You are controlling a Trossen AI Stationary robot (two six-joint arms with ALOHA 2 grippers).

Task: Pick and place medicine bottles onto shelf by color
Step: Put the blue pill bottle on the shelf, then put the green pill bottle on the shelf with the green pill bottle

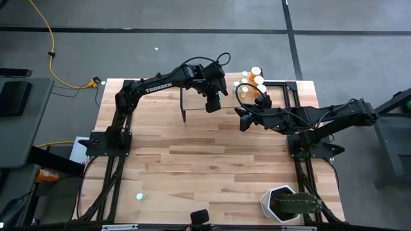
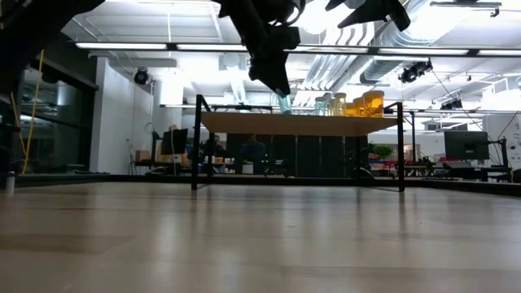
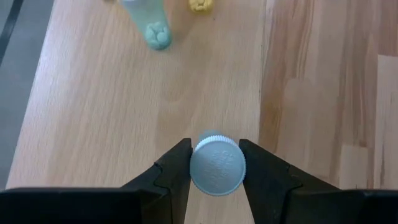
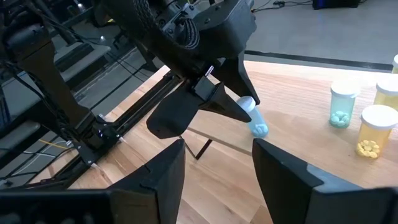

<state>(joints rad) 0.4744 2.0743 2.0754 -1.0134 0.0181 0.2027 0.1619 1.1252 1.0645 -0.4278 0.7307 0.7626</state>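
**While Orange Bottles Line Up, a Pale Blue One Comes to the Shelf**

As the sorting nears what looks like its later stage, the left gripper [image 3: 214, 163] pinches a pale blue bottle [image 3: 216, 163] by its sides just under the white cap, holding it above the shelf [image 2: 301, 124]. From table height the bottle hangs just over the light-wood board, near the board's middle, and whether its base already touches the wood cannot be told. On the same board, toward the right arm's side, stand several orange bottles [image 2: 368, 103] in a close group, with a pale green bottle [image 4: 341, 104] just beside them; the row of white caps [image 1: 256, 76] shows from above at the board's far end. The right gripper [image 1: 244, 122] waits with its fingers spread and nothing between them, hovering near the shelf's front edge, close to the left arm's hand. One small pale cap-like speck [image 1: 140, 196] lies on the tabletop [image 1: 192, 160] well apart from the shelf, near the front edge; whether it is a bottle still to be fetched cannot be told. Judged from this, most bottles are placed, the blue one is being set down, and little remains. A white pot with a green plant [image 1: 287, 204] stands at the front corner.
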